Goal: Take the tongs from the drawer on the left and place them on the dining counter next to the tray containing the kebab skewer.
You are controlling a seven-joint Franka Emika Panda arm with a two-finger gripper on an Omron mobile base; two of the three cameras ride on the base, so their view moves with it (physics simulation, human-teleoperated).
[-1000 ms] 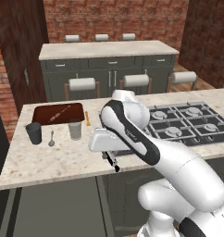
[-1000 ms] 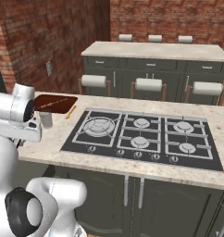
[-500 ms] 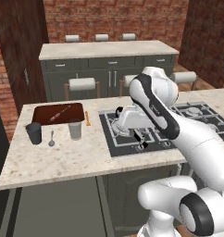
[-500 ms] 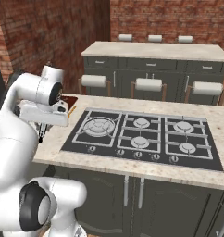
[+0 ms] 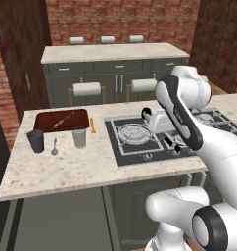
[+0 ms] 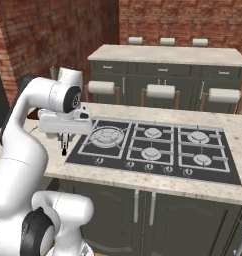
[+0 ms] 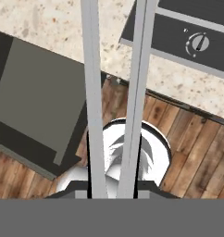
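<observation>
Swinging right since the earlier frame, my gripper (image 6: 63, 148) now hangs at centre-left of the right base view, over the counter (image 6: 124, 176) edge, jaws clamped on the tongs (image 7: 115, 92); tray (image 5: 61, 120) sits upper left.

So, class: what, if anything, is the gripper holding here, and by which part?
The gripper is shut on the tongs, gripping them near one end; the two silver arms run away from it in the hand view. Which end cannot be told.

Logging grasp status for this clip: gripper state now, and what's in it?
Gripper: closed on the tongs, whose two silver arms run up between its fingers in the hand view.
</observation>
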